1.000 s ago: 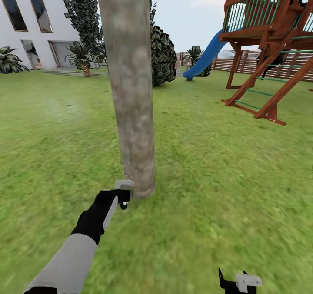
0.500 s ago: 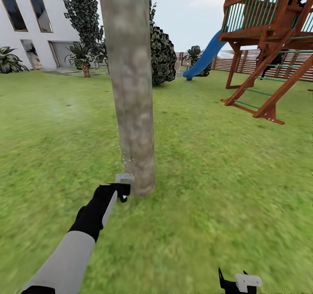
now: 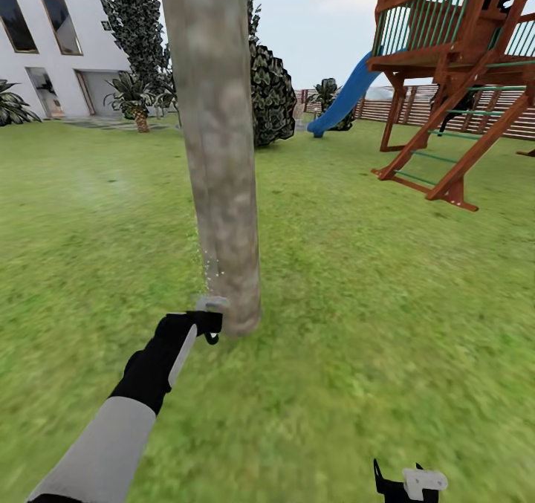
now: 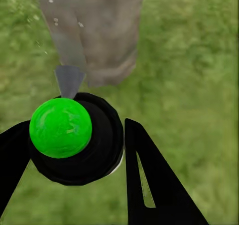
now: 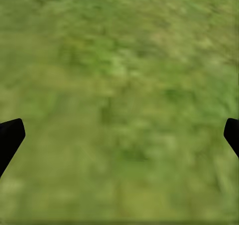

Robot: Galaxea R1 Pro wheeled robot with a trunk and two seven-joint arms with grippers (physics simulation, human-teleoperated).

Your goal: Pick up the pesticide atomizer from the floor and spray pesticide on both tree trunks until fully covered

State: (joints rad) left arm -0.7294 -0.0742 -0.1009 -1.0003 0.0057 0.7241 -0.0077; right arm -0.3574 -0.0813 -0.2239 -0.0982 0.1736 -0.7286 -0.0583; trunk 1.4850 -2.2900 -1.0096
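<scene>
A thick pale grey-beige tree trunk [image 3: 220, 154] rises from the lawn right in front of me. My left gripper [image 3: 207, 327] is shut on the pesticide atomizer [image 3: 212, 304], holding it close to the trunk's base on its left side. In the left wrist view the atomizer [image 4: 75, 137] shows as a dark round body with a bright green spot. Its grey nozzle points at the tree trunk [image 4: 102, 30], and pale droplets float beside the bark. My right gripper [image 3: 402, 483] hangs low over the grass, open and holding nothing. Another tree [image 3: 137, 24] stands far back by the house.
A wooden play tower [image 3: 461, 79] with a blue slide [image 3: 343, 100] stands at the right. A white house [image 3: 52, 42] and palm-like plants [image 3: 132, 96] lie at the far left, and a slatted fence [image 3: 386, 108] runs behind. Grass lies on all sides of the trunk.
The head view has shifted slightly. My left gripper with the atomizer has edged a little higher beside the trunk. Pale droplets still show beside the bark. The right gripper is unmoved.
</scene>
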